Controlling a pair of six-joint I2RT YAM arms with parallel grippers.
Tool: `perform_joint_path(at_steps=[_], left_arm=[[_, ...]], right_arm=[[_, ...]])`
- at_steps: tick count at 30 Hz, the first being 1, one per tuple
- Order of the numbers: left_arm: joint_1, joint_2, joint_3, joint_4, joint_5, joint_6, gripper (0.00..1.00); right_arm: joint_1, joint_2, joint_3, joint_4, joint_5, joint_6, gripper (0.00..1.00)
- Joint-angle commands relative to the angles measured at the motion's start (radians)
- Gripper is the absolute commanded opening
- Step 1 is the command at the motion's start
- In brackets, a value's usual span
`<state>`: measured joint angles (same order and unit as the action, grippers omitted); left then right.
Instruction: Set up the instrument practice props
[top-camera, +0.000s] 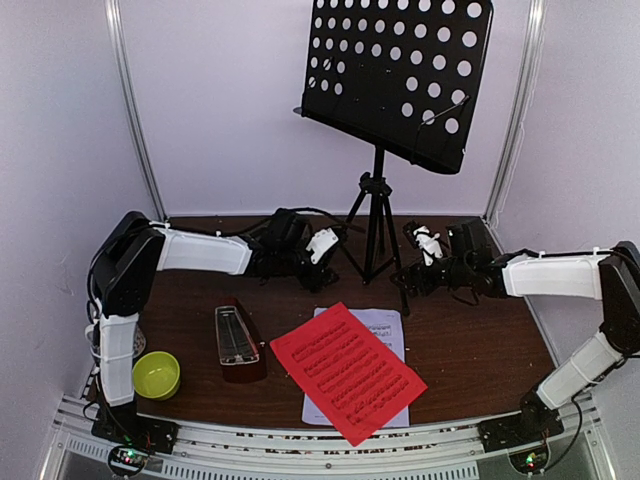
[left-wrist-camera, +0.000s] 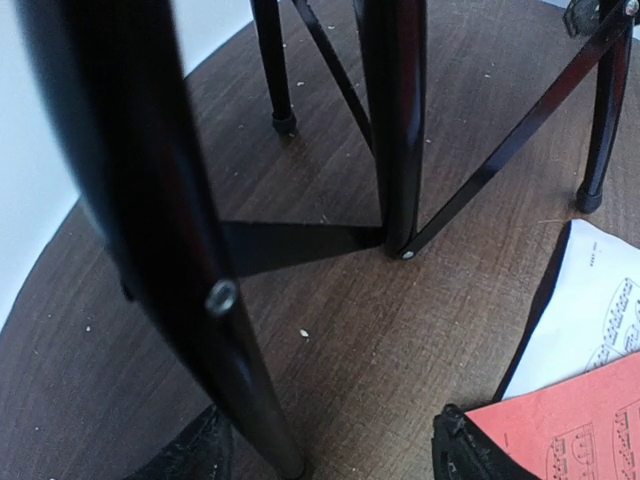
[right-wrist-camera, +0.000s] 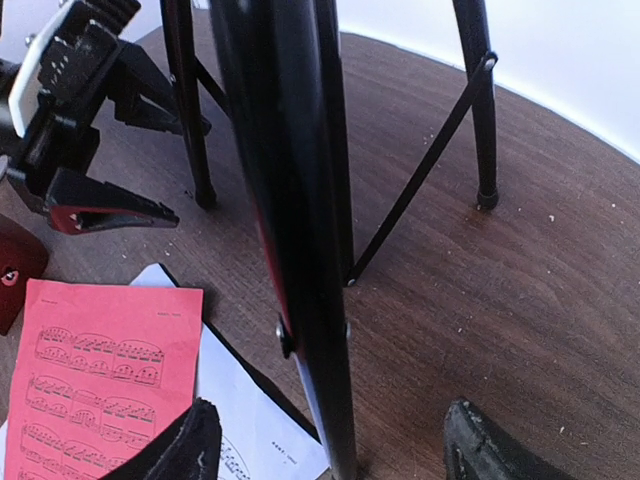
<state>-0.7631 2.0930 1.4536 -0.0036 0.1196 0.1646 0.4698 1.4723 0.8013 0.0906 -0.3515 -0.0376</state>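
Note:
The black perforated music stand (top-camera: 398, 70) stands on its tripod (top-camera: 375, 235) at the back middle of the table. The red sheet (top-camera: 347, 371) lies on the white sheet (top-camera: 385, 325) in front of it. The dark-wood metronome (top-camera: 238, 345) stands left of the sheets. My left gripper (top-camera: 316, 270) is open, low at the tripod's left leg; in the left wrist view that leg (left-wrist-camera: 200, 300) runs between the fingers (left-wrist-camera: 205, 455), nearer the left one. My right gripper (top-camera: 417, 278) is open around the right leg (right-wrist-camera: 310, 300), its fingers (right-wrist-camera: 185, 445) apart from it.
A yellow-green bowl (top-camera: 155, 375) sits at the front left beside the left arm's base. White walls close in the back and both sides. In the right wrist view the left gripper (right-wrist-camera: 70, 130) shows beyond the tripod's legs.

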Motion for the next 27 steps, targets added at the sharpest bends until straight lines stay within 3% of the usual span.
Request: perform_joint_path(at_steps=[1,7,19,27], left_arm=[[0.02,0.017,0.043,0.0,0.079,-0.005,0.69],[0.028,0.036,0.068,0.005,0.101,-0.001,0.59],[0.035,0.06,0.07,0.031,0.12,-0.014,0.25],[0.034,0.065,0.049,0.065,0.101,-0.021,0.07]], right_arm=[[-0.011,0.049,0.012,0.048,0.008,-0.004,0.75],[-0.013,0.089,0.029,0.086,0.034,-0.013,0.62],[-0.013,0.132,0.066,0.07,0.047,-0.006,0.31],[-0.014,0.128,0.056,0.08,0.049,-0.003,0.18]])
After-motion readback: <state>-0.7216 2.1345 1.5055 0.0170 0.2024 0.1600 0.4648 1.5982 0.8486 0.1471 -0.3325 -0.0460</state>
